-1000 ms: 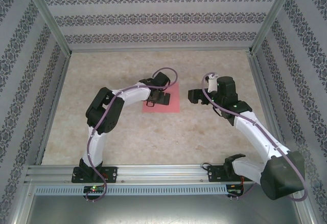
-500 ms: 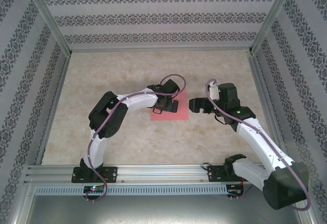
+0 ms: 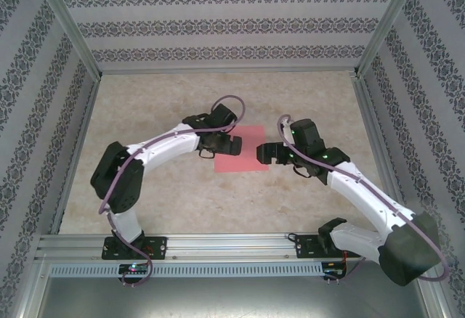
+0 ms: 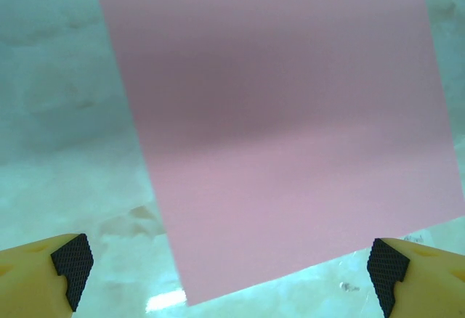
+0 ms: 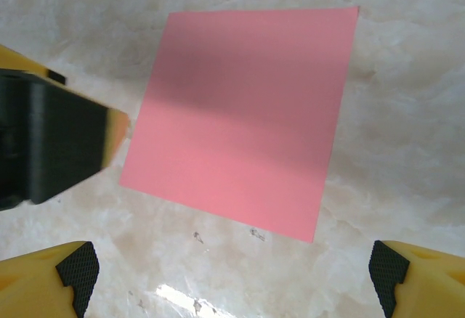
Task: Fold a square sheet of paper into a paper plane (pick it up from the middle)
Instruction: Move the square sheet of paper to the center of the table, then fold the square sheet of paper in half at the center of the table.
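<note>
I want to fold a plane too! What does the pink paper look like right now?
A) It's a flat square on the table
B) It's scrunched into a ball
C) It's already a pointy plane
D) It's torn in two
A: the square sheet of paper lies flat on the table, with all four corners showing and no creases.

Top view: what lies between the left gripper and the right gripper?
The pink square sheet of paper, flat and unfolded on the table, lies between the open left gripper and open right gripper, as the top view shows.
</note>
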`<state>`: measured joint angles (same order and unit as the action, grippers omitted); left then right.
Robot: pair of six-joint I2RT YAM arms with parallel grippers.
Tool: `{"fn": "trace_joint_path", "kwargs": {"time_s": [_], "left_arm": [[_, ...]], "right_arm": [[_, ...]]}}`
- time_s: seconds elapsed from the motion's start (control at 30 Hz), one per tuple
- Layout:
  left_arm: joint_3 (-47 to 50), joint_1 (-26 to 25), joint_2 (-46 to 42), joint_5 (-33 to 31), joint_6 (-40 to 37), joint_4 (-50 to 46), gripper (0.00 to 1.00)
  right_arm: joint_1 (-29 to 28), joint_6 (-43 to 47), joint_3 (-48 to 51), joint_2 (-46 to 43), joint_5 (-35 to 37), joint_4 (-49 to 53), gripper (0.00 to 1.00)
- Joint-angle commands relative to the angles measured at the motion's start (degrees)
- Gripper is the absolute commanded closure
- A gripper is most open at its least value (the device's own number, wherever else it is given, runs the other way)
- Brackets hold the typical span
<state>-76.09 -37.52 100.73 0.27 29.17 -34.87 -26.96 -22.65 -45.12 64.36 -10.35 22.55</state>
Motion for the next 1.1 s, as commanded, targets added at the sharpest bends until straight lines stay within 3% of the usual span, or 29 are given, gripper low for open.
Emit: {"fn": "trace_joint_path", "kwargs": {"time_s": [0.0,0.43,0.7,1.07], "left_arm": [[4.1,2.9,-4.6,3.5,-4.2,-1.1,0.00],[21.2,16.2,-14.8,20.7,-4.3,14.1,0.00],[24.2,19.0,-16.6,22.3,-4.4,15.4,0.00],[26.8,20.9,-15.7,23.1,-4.7,17.0,0.00]], "right_arm": [[-3.1,-3.9,-3.8,4.0,6.6,0.9,0.02],[-11.0,-9.3,-18.9,27.3,15.3,3.1,0.02],[-12.8,-12.0,-27.6,39.1,19.1,5.5,0.02],[-13.4,-14.3,-33.2,47.6,20.4,8.0,0.06]]}}
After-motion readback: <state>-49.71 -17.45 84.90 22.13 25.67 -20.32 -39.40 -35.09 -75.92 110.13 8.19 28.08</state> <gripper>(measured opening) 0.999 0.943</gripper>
